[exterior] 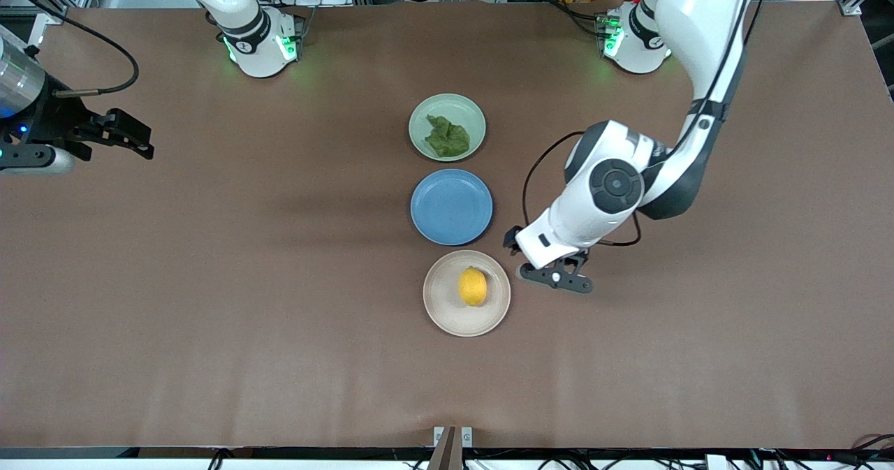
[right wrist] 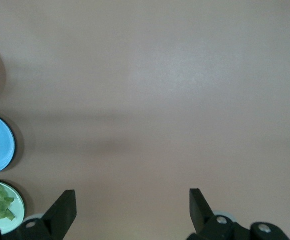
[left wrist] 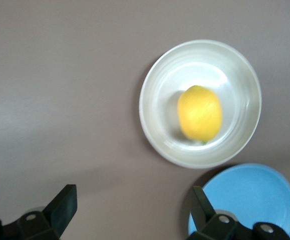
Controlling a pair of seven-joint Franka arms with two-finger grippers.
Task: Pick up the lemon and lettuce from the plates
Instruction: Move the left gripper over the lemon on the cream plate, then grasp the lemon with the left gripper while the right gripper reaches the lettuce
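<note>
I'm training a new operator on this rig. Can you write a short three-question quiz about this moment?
1. True or false: the lemon lies on the blue plate.
2. Which plate holds the lettuce? A mint plate, B beige plate, C blue plate.
3. Which gripper hangs beside the beige plate, the left gripper or the right gripper?

Key: 1 false; 2 A; 3 left gripper, fingers open.
</note>
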